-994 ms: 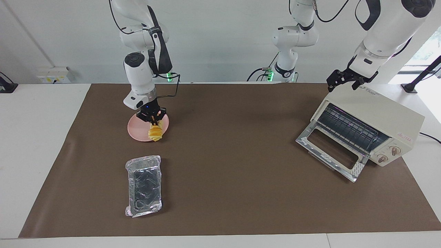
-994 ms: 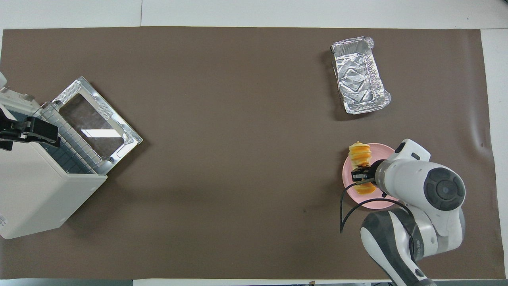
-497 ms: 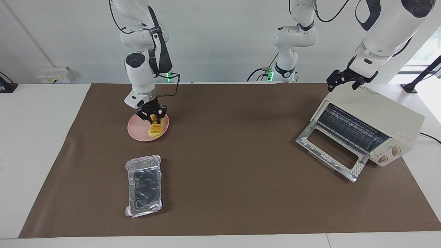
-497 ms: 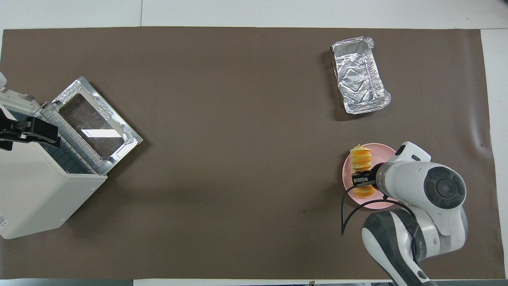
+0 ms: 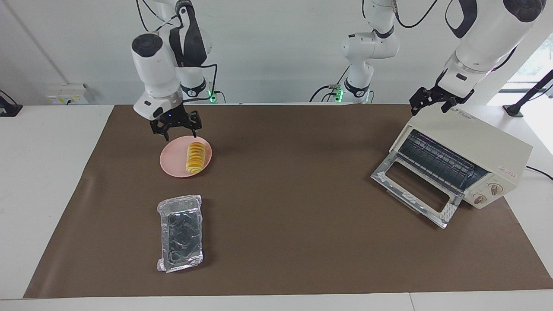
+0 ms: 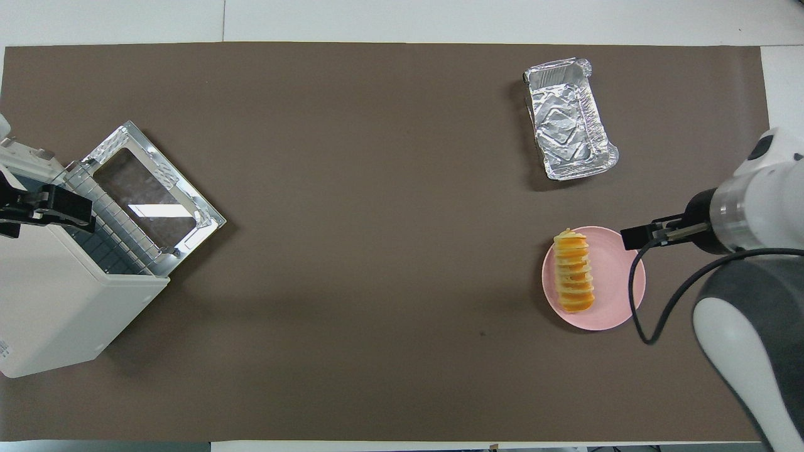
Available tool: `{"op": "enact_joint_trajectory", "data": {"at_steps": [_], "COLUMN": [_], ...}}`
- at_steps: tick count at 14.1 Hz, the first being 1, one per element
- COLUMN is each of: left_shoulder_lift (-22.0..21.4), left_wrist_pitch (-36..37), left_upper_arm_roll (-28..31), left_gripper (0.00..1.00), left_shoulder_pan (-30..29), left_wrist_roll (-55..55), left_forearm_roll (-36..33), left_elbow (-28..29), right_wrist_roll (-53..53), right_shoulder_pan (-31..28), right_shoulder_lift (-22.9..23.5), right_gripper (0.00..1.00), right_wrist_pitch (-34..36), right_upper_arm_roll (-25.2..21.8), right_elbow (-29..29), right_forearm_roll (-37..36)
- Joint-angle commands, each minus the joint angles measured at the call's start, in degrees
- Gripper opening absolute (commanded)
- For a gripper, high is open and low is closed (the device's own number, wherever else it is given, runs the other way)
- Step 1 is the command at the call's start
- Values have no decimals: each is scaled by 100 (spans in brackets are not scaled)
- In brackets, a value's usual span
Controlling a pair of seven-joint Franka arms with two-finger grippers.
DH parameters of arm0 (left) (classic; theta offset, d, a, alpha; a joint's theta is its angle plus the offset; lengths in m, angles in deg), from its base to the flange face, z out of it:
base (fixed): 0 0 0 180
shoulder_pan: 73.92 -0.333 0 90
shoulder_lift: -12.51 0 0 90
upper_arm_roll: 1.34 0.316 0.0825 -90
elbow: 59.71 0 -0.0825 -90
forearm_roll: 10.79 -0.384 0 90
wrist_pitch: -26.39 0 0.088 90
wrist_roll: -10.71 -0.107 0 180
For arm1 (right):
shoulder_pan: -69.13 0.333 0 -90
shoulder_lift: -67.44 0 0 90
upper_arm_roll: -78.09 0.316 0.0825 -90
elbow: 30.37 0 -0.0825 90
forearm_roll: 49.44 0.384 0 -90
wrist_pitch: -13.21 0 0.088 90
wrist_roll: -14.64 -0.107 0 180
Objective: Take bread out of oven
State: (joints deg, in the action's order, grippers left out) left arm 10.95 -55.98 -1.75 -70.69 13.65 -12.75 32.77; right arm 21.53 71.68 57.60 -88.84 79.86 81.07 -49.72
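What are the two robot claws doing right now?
Left gripper: open, empty, over the oven.
Right gripper: open, empty, above the pink plate.

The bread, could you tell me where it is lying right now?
The bread lies on the pink plate at the right arm's end of the table, nearer to the robots than the foil tray; the open right gripper hangs above the plate's edge.

- The bench point(image 5: 43, 172) has a white top, seamed into panels near its edge.
- A brown mat point(image 5: 281, 250) covers most of the bench surface, leaving white margins at both ends.
- A plain white wall point(image 5: 268, 47) stands at the back.
- A white socket box point(image 5: 67, 94) is fixed low on the wall.
- A window point(image 5: 538, 60) admits bright daylight at one corner.
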Motion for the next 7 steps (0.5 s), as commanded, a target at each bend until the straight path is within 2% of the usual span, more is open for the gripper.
{"op": "enact_joint_trajectory", "data": {"at_steps": [1, 3, 7], "left_shoulder_lift": [-107, -107, -107], "left_wrist_pitch": [55, 55, 55], "left_upper_arm_roll": [-20, -20, -20], "left_gripper": [100, 100, 100], "left_shoulder_pan": [-69, -69, -69], "left_wrist_roll": [-66, -66, -66], "left_forearm_roll": [82, 82, 73], "left_elbow": [68, 68, 68], "right_wrist_roll": [365, 366, 339], "right_shoulder_pan": [-202, -298, -360], "right_shoulder_lift": [876, 992, 905], "right_gripper": [100, 100, 100], "right_wrist_pitch": [1228, 1538, 1574], "right_upper_arm_roll": [17, 17, 25], "right_elbow": [-1639, -1985, -1819], "right_forearm_roll": [98, 54, 54]}}
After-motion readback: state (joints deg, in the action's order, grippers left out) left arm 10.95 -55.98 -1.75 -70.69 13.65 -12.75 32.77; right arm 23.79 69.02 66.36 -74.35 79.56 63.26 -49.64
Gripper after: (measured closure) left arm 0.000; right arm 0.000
